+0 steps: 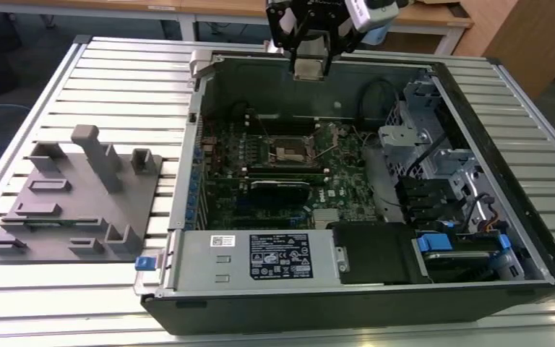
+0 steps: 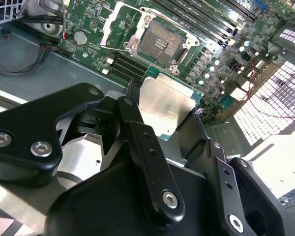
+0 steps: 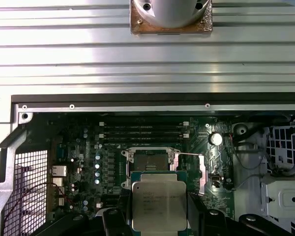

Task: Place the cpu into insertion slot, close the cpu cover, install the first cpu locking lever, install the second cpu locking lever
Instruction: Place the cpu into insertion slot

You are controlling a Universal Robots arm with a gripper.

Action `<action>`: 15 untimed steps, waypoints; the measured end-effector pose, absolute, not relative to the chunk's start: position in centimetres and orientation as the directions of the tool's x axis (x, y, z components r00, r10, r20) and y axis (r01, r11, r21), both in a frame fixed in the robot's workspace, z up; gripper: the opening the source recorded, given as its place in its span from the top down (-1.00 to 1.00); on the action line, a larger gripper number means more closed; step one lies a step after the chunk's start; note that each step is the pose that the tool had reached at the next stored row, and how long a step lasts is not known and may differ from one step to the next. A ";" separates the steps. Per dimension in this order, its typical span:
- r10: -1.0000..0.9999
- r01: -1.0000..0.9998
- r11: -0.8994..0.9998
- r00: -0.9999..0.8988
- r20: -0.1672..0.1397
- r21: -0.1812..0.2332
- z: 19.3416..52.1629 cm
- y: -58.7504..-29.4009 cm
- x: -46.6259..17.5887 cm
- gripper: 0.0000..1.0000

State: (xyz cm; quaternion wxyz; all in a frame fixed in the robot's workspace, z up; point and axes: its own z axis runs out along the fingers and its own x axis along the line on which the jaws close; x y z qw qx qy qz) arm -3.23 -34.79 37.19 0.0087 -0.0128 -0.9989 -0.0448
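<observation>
Nothing legible to me.

1. Lower centre of the exterior view: a black label (image 1: 280, 256) with white print and small marks sits on the power supply (image 1: 200, 269). I cannot make out any line of it.
2. Just to the exterior view's left of that label is a white sticker (image 1: 222, 241) with dark print, which I also cannot read.
3. In the first wrist view, the cpu (image 3: 158, 201) carries several rows of marking on its metal top. I cannot tell the characters.
4. The board (image 3: 78, 147) shows white markings, none decipherable.
</observation>
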 end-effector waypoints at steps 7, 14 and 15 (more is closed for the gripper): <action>0.025 0.026 0.996 -1.000 0.017 0.089 36.9 -34.8 -3.2 -0.08; 0.025 0.026 0.996 -1.000 0.015 0.089 36.7 -34.8 -3.2 -0.08; 0.025 0.026 0.996 -1.000 0.015 0.089 36.7 -34.8 -3.2 -0.08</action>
